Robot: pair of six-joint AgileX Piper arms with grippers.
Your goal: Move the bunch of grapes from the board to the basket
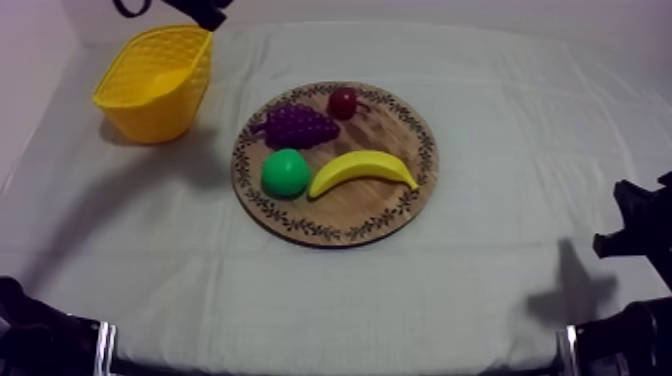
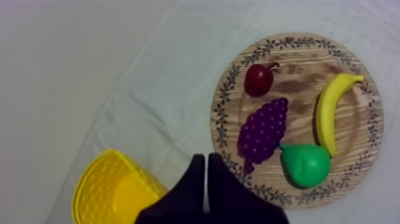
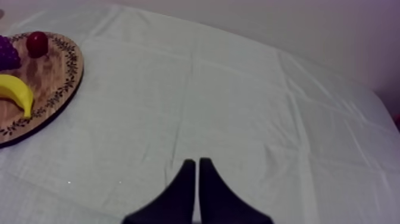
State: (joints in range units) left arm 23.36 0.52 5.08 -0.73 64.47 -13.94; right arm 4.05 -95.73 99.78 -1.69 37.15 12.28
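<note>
A purple bunch of grapes (image 1: 297, 126) lies on the round wooden board (image 1: 400, 205), toward its far left part; the left wrist view has the grapes (image 2: 263, 132) between the small red fruit and the pear. The yellow basket (image 1: 155, 80) stands at the back left of the table. My left gripper (image 2: 205, 157) hangs shut with nothing in it, high above the cloth between the basket (image 2: 110, 190) and the board (image 2: 297, 71); from above it (image 1: 207, 14) is just behind the basket. My right gripper (image 3: 197, 161) is shut on nothing, high over bare cloth at the table's right side (image 1: 622, 228).
Also on the board are a small red fruit (image 1: 343, 102), a green pear (image 1: 286, 172) and a yellow banana (image 1: 362, 170). Grey-white cloth (image 1: 500, 300) covers the table around the board.
</note>
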